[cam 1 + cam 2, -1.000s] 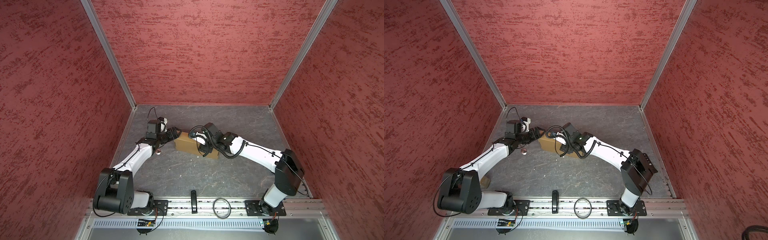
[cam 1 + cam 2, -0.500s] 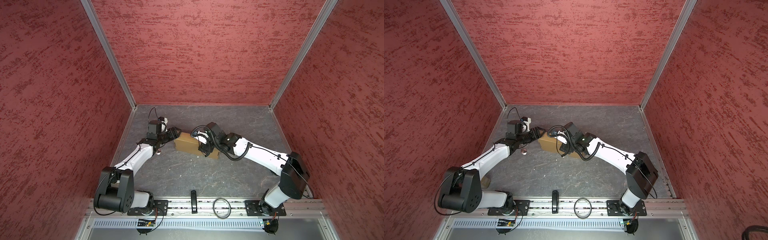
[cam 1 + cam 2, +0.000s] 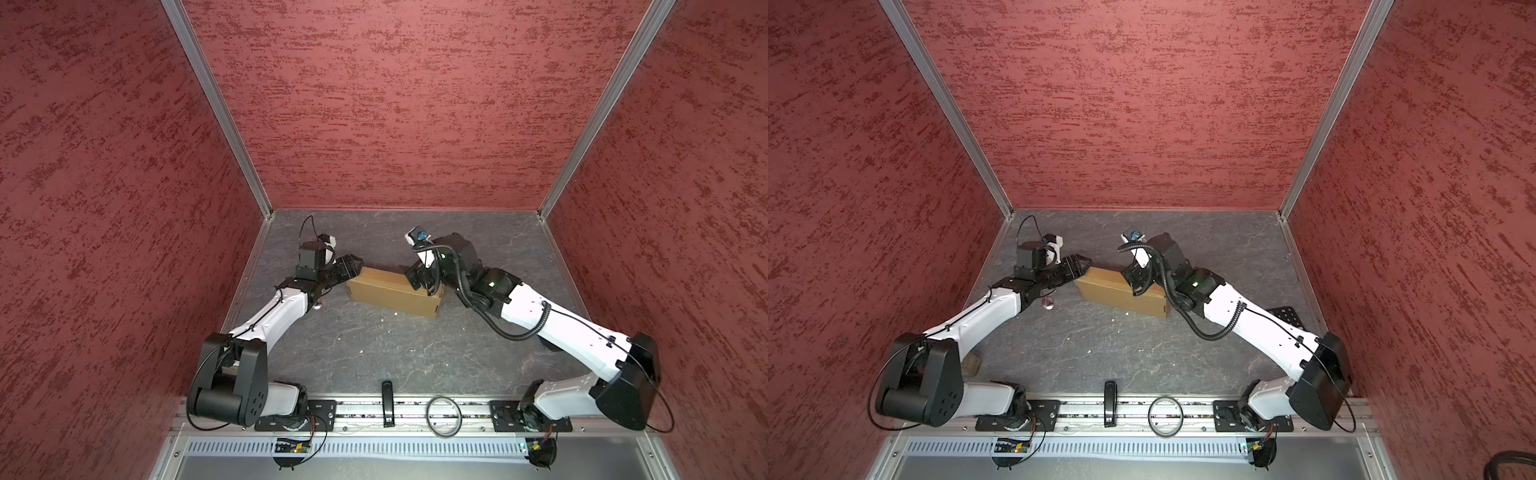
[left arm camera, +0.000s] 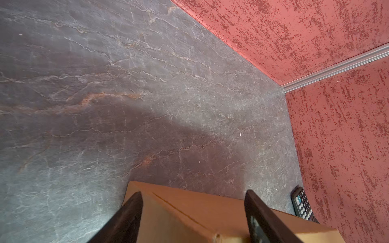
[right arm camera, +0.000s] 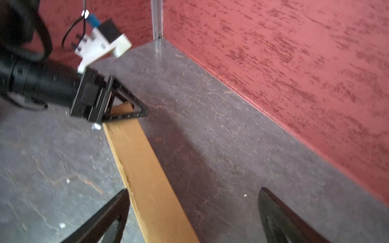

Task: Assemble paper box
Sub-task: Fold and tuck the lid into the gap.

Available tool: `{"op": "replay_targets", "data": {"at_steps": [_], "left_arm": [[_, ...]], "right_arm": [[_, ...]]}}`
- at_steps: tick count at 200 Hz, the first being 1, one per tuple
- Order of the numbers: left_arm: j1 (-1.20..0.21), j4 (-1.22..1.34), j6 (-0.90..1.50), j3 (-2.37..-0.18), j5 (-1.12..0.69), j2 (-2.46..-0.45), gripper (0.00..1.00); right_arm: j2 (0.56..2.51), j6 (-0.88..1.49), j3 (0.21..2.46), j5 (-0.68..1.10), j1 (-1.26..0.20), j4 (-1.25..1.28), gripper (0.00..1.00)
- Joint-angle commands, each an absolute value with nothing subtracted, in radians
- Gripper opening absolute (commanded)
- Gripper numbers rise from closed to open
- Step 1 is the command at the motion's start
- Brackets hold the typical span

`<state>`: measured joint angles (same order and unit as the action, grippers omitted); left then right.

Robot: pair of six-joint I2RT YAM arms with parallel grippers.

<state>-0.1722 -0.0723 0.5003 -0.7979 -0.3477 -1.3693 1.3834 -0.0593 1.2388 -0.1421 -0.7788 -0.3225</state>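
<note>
Closing stage of the box assembly, front to back. Nearest the camera, a black handle point(image 3: 386, 397) and a ring point(image 3: 444, 415) lay on the front rail, clear of the work. Beyond a stretch of bare table point(image 3: 374, 353), the paper box point(image 3: 392, 293) stood on a narrow side at mid-table, set slightly askew, already folded into a closed shallow rectangular form. The left gripper point(image 3: 351, 266) stood at the box's left end with its jaws closed over the corner, holding it. The right gripper point(image 3: 422, 282) hung over the box's right part with its jaws spread wide. In the right wrist view a long edge of the box ran between the fingers point(image 5: 109, 210), and nothing was held. A calculator point(image 4: 303, 205) lay off to the right by the wall. The folding appeared nearly complete, and the step in hand was probably the final seating of the lid or end flaps. A dark seam at the right end suggested that one flap might not be fully home. The next move would call for a downward press there while the left gripper steadied the opposite end against sliding.
</note>
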Motion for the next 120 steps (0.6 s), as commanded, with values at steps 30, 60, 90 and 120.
{"op": "replay_targets", "data": {"at_steps": [30,60,90,120], "left_arm": [[-0.187,-0.187,0.462,-0.755,-0.289,-1.36,0.76],[-0.188,-0.19,0.46,-0.748,-0.281,-1.355,0.76],[-0.191,-0.189,0.463,-0.743,-0.275,-1.355,0.76],[-0.195,-0.189,0.462,-0.743,-0.266,-1.36,0.76]], "right_arm": [[1.268,0.425,1.179,-0.138,-0.667,-0.43,0.82],[1.229,0.541,1.1,-0.04,-0.601,-0.446,0.73],[1.241,0.625,1.009,0.07,-0.581,-0.364,0.68],[1.245,0.681,0.936,0.136,-0.581,-0.294,0.66]]}}
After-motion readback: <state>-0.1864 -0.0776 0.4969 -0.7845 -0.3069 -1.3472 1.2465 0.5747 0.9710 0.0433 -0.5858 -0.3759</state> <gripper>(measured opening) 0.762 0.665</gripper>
